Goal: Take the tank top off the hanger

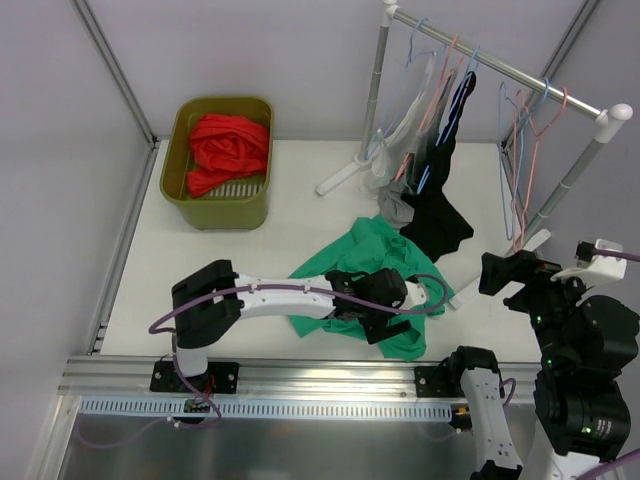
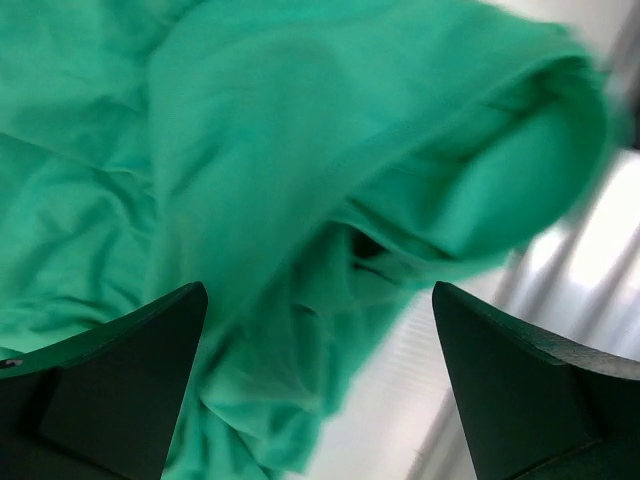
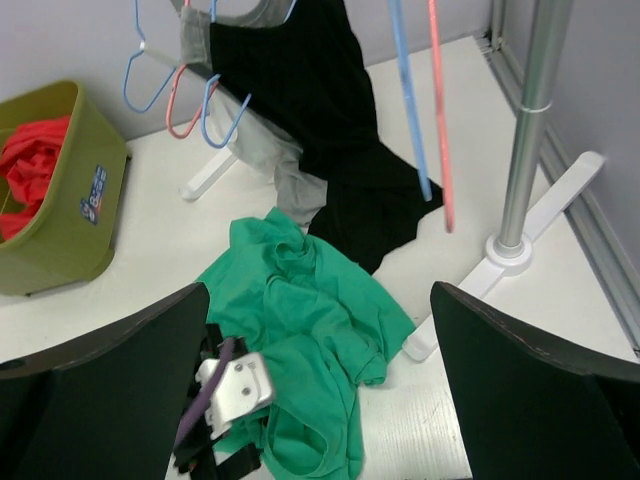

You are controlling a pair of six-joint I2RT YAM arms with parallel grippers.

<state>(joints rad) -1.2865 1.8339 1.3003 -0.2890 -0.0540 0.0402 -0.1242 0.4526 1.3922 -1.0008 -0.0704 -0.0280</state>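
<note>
A green tank top (image 1: pixel 375 245) lies crumpled on the white table, off any hanger; it also shows in the left wrist view (image 2: pixel 250 150) and in the right wrist view (image 3: pixel 310 310). My left gripper (image 1: pixel 385 328) hovers just over its near part, jaws wide open, with green cloth below the gap (image 2: pixel 318 292). My right gripper (image 1: pixel 510 272) is open and empty, raised at the right, looking down on the pile (image 3: pixel 320 290). A black garment (image 1: pixel 435 215) and a grey one (image 1: pixel 395 205) hang from hangers on the rack (image 1: pixel 500 65).
An olive basket (image 1: pixel 175 150) holding red clothes (image 1: pixel 228 145) stands at the back left. Empty blue and pink hangers (image 1: pixel 520 150) hang at the rack's right end. The rack's white foot (image 3: pixel 510 250) lies right of the pile. A metal rail runs along the near edge.
</note>
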